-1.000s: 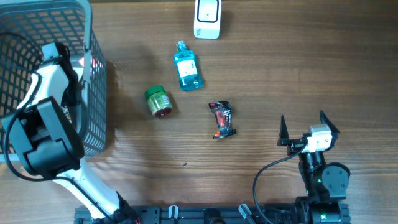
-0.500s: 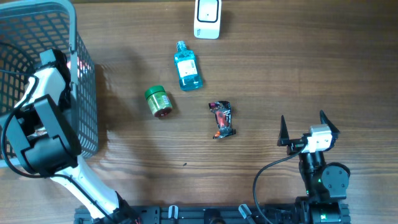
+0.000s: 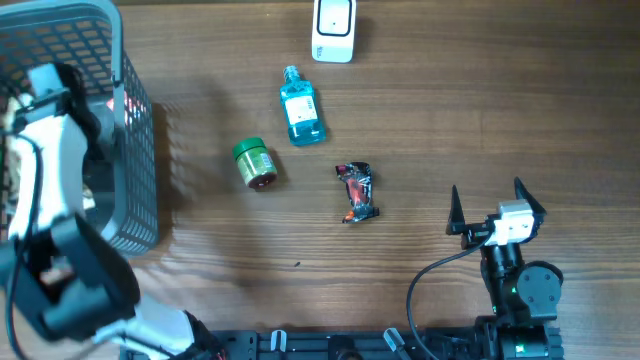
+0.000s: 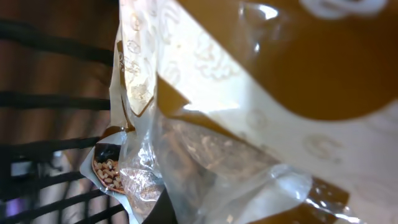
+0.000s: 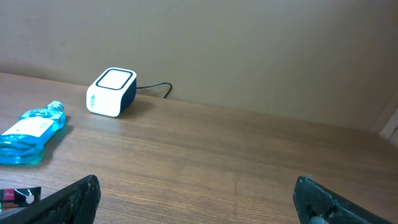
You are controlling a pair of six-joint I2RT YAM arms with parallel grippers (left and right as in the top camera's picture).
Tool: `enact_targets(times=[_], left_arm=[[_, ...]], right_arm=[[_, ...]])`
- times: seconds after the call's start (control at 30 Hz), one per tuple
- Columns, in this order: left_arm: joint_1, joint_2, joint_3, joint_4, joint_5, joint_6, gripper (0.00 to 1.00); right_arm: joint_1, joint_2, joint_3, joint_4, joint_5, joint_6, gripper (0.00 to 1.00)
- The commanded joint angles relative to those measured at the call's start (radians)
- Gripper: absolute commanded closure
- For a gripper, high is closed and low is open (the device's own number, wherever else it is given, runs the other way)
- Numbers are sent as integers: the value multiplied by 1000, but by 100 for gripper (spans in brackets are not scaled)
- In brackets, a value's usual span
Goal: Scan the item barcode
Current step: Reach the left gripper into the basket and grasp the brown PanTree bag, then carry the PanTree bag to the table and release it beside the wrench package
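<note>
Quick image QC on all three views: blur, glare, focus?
Overhead: table items are sharp and evenly lit; the left arm over the basket is motion-smeared. Left wrist: a plastic bag fills the frame, too close, soft, with glare on its clear film. Right wrist: crisp, soft light, scanner and blue bottle in focus.

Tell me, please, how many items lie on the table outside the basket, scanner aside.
3: bottle below the scanner, jar to the bottle's lower left, wrapper mid-table. The basket may hide more.
</note>
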Motion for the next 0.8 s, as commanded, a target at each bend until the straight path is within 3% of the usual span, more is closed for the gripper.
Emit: enact_targets(times=[0.0, 0.07, 0.17, 0.2, 0.3, 0.53, 0.67, 0.77], left_arm=[[0, -185, 27, -2, 12, -76, 96], [-3, -284, 27, -16, 79, -120, 96], [-42, -467, 27, -36, 346, -191, 96], [-93, -563, 27, -26, 528, -191, 96], [-217, -700, 27, 11, 657, -218, 96], [-655, -864, 27, 79, 639, -283, 96], [-842, -733, -1, 40, 484, -254, 96], [-956, -536, -19, -9, 319, -260, 96]], right_arm=[[1, 0, -1, 2, -16, -12, 0], [1, 0, -1, 2, -16, -12, 0], [1, 0, -1, 2, -16, -12, 0], [1, 0, -1, 2, -16, -12, 0], [1, 0, -1, 2, -16, -13, 0], [1, 0, -1, 3, -16, -12, 0], [1, 0, -1, 2, -16, -12, 0], [1, 0, -1, 2, -16, -12, 0]])
